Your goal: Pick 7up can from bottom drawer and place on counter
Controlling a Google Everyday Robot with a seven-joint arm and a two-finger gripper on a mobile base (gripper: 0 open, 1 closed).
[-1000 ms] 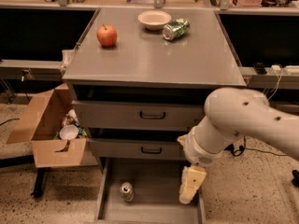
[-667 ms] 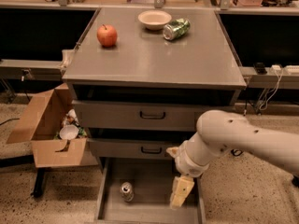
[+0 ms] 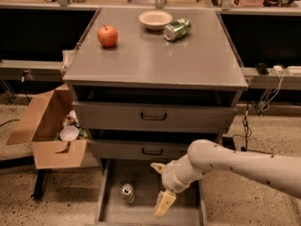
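The robot's white arm (image 3: 244, 166) reaches in from the right, low in front of the grey cabinet. Over the last second we see that its gripper (image 3: 156, 190) has travelled leftward and well down inside the bottom drawer (image 3: 141, 210). It began near the drawer's right side and now hangs around the middle, much nearer the 7up can (image 3: 127, 193).

The can has not moved. It stands upright on the drawer's grey floor, towards the left, with its silver top showing. We judge that the approach is under way and the grasp has not begun, so the lift to the counter (image 3: 155, 62) is yet to come.

The gripper's two cream fingers are spread wide apart. One points up and to the left, and the other points down towards the near edge of the drawer. They hold nothing and are not touching the can, which sits just to their left with a gap between.

On the counter, well above, there are:
- a red apple (image 3: 107, 36) at the far left
- a pale bowl (image 3: 155, 19) at the far middle
- a green can (image 3: 177, 29) on its side, just right of the bowl

An open cardboard box (image 3: 47, 126) sits on the floor to the left of the cabinet.
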